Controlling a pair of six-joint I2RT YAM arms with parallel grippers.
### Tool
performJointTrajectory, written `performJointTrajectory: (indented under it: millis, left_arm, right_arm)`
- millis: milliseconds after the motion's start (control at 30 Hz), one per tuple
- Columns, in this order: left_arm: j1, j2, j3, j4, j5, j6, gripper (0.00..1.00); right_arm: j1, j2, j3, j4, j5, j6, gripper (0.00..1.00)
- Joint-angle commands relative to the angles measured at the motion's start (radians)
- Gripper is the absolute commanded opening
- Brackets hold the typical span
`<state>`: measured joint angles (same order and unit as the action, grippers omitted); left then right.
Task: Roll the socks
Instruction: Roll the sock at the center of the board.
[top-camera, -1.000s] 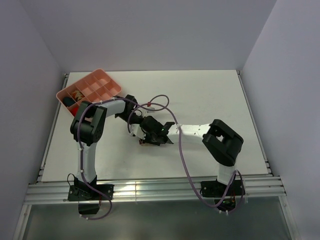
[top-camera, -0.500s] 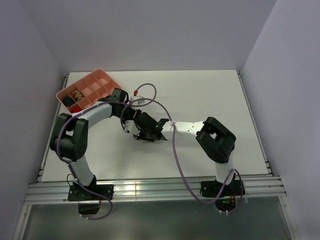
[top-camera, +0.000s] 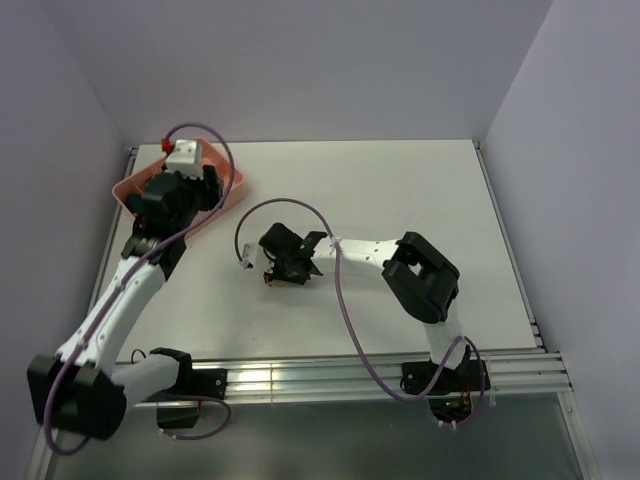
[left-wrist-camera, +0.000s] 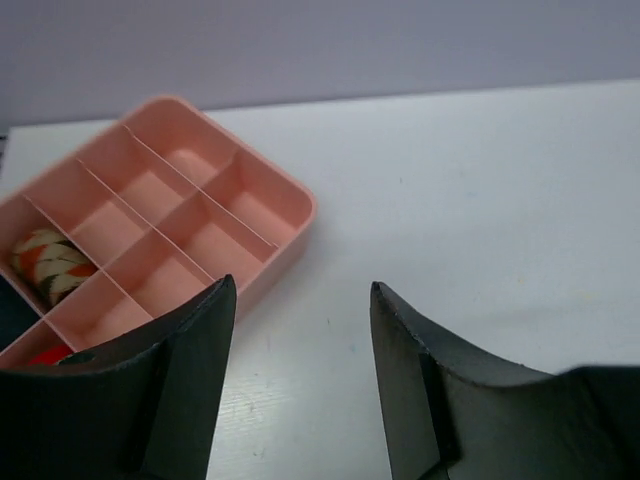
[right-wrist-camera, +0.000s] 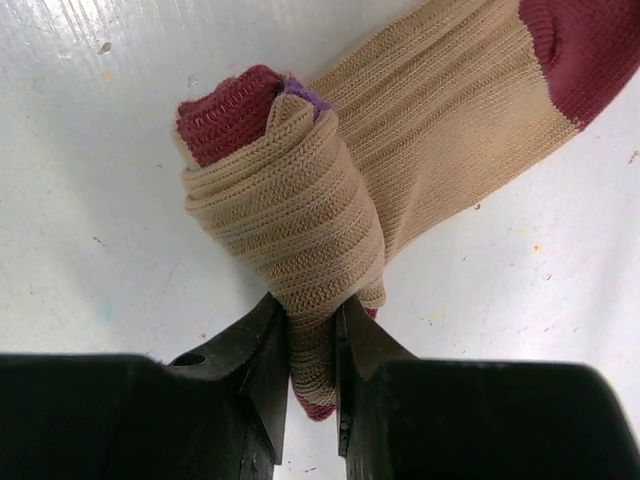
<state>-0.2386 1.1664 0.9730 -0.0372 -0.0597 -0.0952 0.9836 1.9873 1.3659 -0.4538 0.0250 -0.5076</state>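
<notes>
A tan sock (right-wrist-camera: 290, 210) with dark red ends lies partly rolled on the white table. My right gripper (right-wrist-camera: 312, 310) is shut on the near end of the roll, and the loose part with a dark red patch (right-wrist-camera: 585, 45) trails off to the upper right. From above, the right gripper (top-camera: 288, 262) covers most of that sock (top-camera: 275, 281). A rolled argyle sock (left-wrist-camera: 48, 266) sits in a left compartment of the pink tray (left-wrist-camera: 255, 215). My left gripper (left-wrist-camera: 300, 292) hangs open and empty beside the tray's near corner; from above, the left gripper (top-camera: 195, 190) is over the tray (top-camera: 232, 184).
The tray has several divided compartments; a red bundle (left-wrist-camera: 45, 355) and a dark one (left-wrist-camera: 10, 312) show at its near left edge. Grey walls close in the table on three sides. A purple cable (top-camera: 345, 300) loops from the right arm.
My left arm has swung away from the sock at mid-table up to the pink tray, and its jaws have opened. The right gripper has shifted slightly left, holding the tan sock.
</notes>
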Motion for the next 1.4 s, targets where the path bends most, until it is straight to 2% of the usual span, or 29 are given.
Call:
performJointTrajectory:
  millis: [0,67,167,200,300,433,533,667,800,933,967,1033,1233,1267,1367]
  left_arm:
    - [0.001,-0.228,-0.14,0.143,-0.08,-0.029,0.6]
    - [0.001,-0.374,-0.23,0.164,-0.054,-0.002,0.61]
    - [0.001,-0.5,-0.322,0.168,0.026,0.046,0.8]
    - [0.001,-0.561,-0.338,0.16,0.073,0.069,0.83]
    - [0.001,-0.605,-0.346,0.067,0.239,0.162,0.82]
    - [0.001,-0.553,-0.321,-0.119,0.475,0.288,0.79]
    - [-0.059,-0.536,-0.342,-0.17,0.52,0.359,0.73]
    - [-0.192,-0.534,-0.365,-0.225,0.443,0.428,0.73]
    - [-0.31,-0.475,-0.384,-0.262,0.364,0.434,0.74]
    - [-0.476,-0.387,-0.407,-0.244,0.227,0.448,0.75]
    - [-0.504,-0.348,-0.41,-0.228,0.146,0.442,0.76]
    - [-0.566,-0.315,-0.422,-0.181,0.113,0.448,0.77]
    - [-0.637,-0.203,-0.465,-0.104,-0.014,0.381,0.78]
    - [-0.643,-0.192,-0.471,-0.093,-0.07,0.362,0.79]
    - [-0.65,-0.246,-0.482,-0.084,-0.152,0.244,0.79]
  right_arm:
    - [-0.008,0.087,0.005,-0.195,-0.098,0.008,0.0]
    - [-0.01,0.103,0.038,-0.244,-0.156,-0.005,0.0]
    - [-0.02,0.145,0.107,-0.336,-0.213,-0.026,0.0]
    - [-0.022,0.16,0.155,-0.364,-0.244,-0.032,0.0]
    - [-0.034,0.235,0.246,-0.491,-0.302,-0.052,0.0]
    - [-0.056,0.336,0.413,-0.632,-0.417,-0.094,0.0]
    - [-0.075,0.41,0.507,-0.727,-0.454,-0.114,0.0]
    - [-0.108,0.491,0.591,-0.824,-0.479,-0.109,0.0]
    - [-0.128,0.505,0.608,-0.83,-0.494,-0.106,0.0]
    - [-0.131,0.512,0.622,-0.836,-0.502,-0.106,0.0]
    - [-0.129,0.516,0.625,-0.833,-0.504,-0.103,0.0]
    - [-0.131,0.524,0.634,-0.839,-0.508,-0.103,0.0]
    - [-0.129,0.53,0.634,-0.833,-0.49,-0.085,0.0]
    - [-0.129,0.525,0.622,-0.827,-0.49,-0.083,0.0]
    - [-0.128,0.51,0.604,-0.806,-0.478,-0.072,0.0]
